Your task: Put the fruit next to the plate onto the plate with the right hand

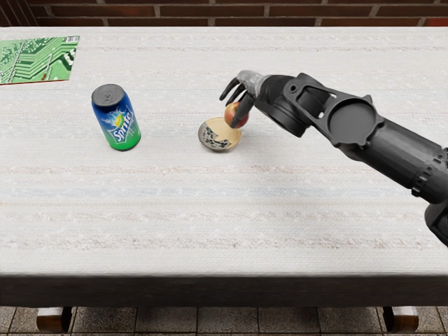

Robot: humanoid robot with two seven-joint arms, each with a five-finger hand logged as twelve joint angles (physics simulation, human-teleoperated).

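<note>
A small red and yellow fruit [234, 115] hangs at the right rim of a small tan plate [217, 136] with a dark patterned edge, near the table's middle. My right hand [238, 98] comes in from the right and its dark fingers are curled around the fruit, holding it just above the plate's rim. Part of the fruit is hidden by the fingers. The left arm does not show.
A blue and green Sprite can [115, 117] stands upright to the left of the plate. A green printed sheet [36, 59] lies at the table's far left corner. A brick wall runs behind the table.
</note>
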